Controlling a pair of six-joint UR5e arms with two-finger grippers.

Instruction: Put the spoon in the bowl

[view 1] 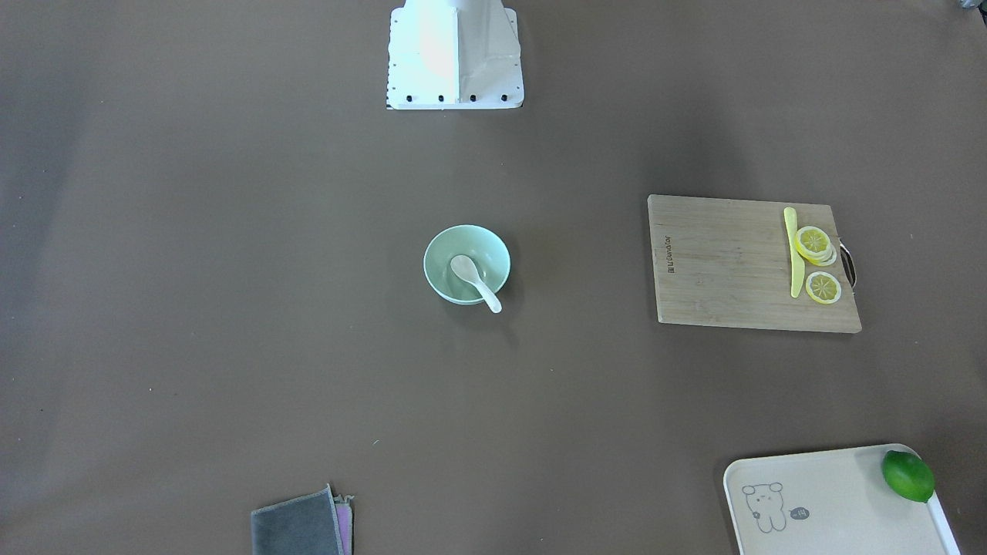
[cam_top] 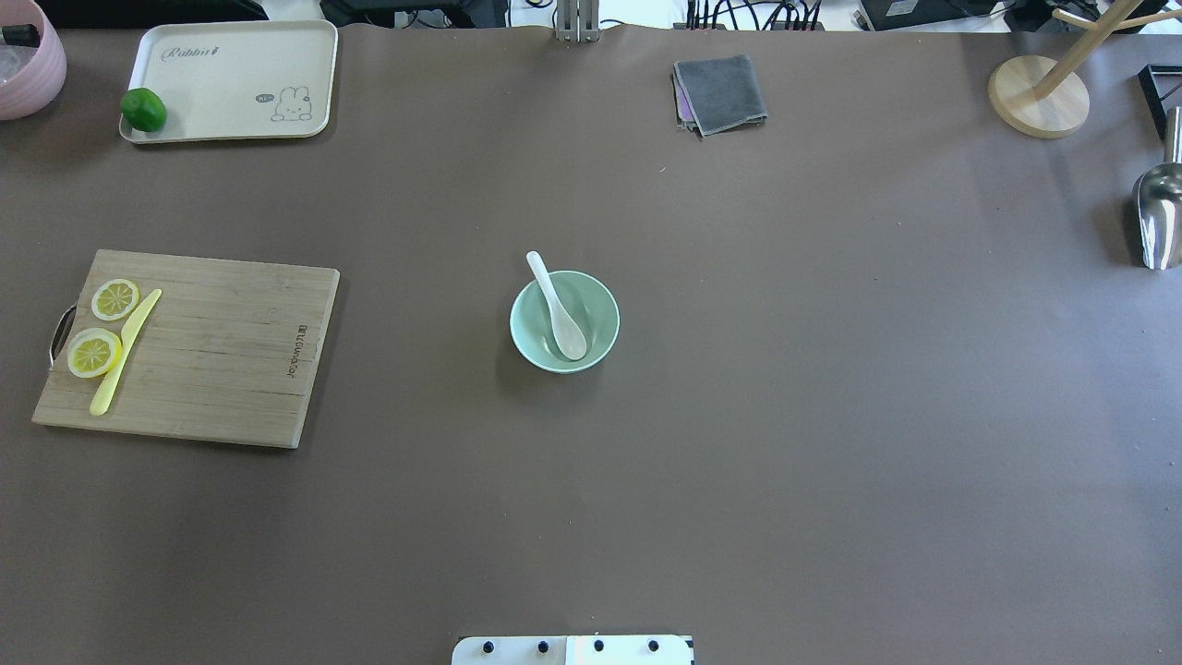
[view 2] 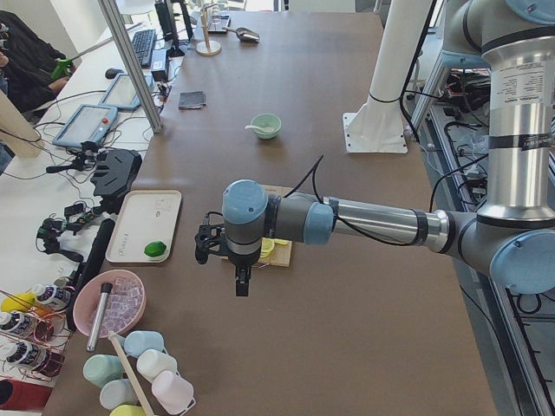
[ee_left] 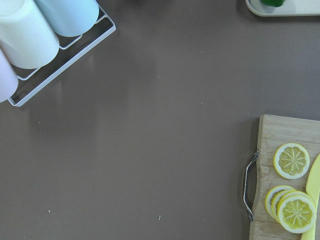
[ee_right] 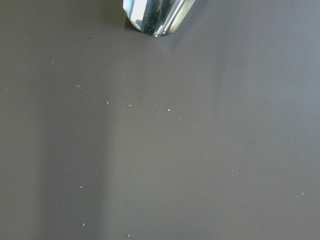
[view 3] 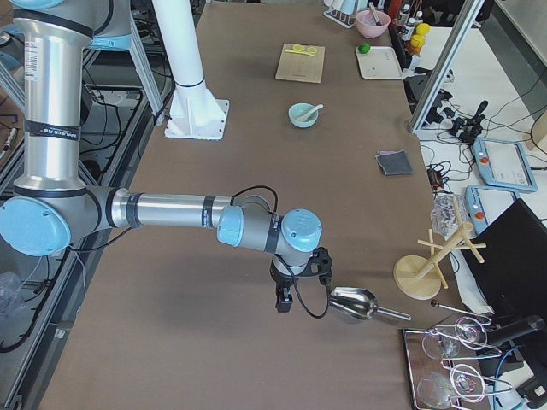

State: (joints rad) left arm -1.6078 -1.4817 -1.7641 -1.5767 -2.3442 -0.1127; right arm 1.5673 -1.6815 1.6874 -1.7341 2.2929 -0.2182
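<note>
Since the spoon [cam_top: 557,309] already lies in the bowl [cam_top: 515,325] at the table's middle, scoop down inside and handle leaning over the rim away from the robot, the step in hand looks like a mere finish, best done by leaving both alone. Going from the left, the left gripper [view 2: 241,290] hangs near the cutting board [cam_top: 203,356] and the right gripper [view 3: 284,301] near the metal scoop [cam_top: 1159,217], both well apart from the bowl; whether either claw is spread or pressed together I cannot tell. Any parking move should keep high and out at the ends, so nothing nudges the handle.
</note>
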